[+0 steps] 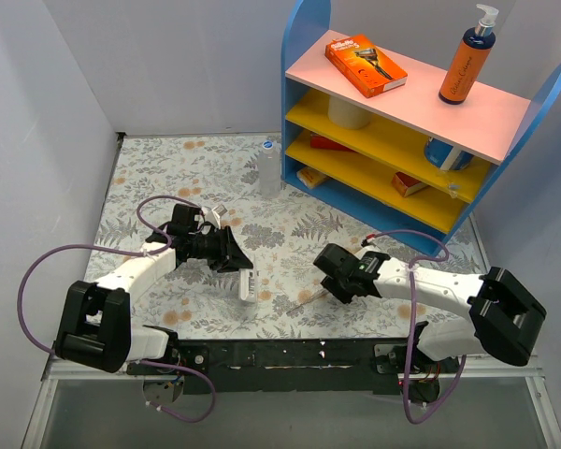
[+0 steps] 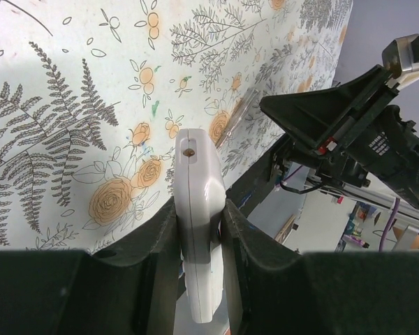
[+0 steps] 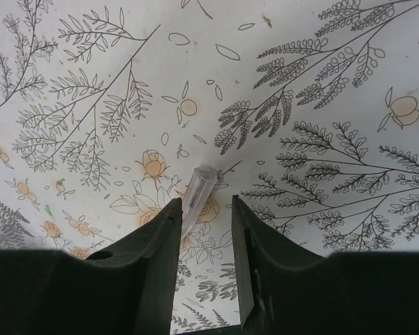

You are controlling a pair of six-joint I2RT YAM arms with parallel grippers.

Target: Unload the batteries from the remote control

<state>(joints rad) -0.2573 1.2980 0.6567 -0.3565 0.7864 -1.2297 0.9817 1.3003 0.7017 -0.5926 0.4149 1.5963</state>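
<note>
White remote control [image 2: 195,202] sits edge-up over the floral tablecloth [image 2: 70,105], clenched between the fingers of the left gripper [image 1: 244,269]; a small brown hole shows on its end face. Right gripper [image 3: 204,209] is released, jaws apart low over the cloth. A clear tool handle [image 3: 197,188] lies between its tips, against one finger.

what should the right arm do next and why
Probably close the right gripper on the clear-handled tool: its handle lies between the open fingers, not yet clamped, while the left gripper holds the remote control ready.
</note>
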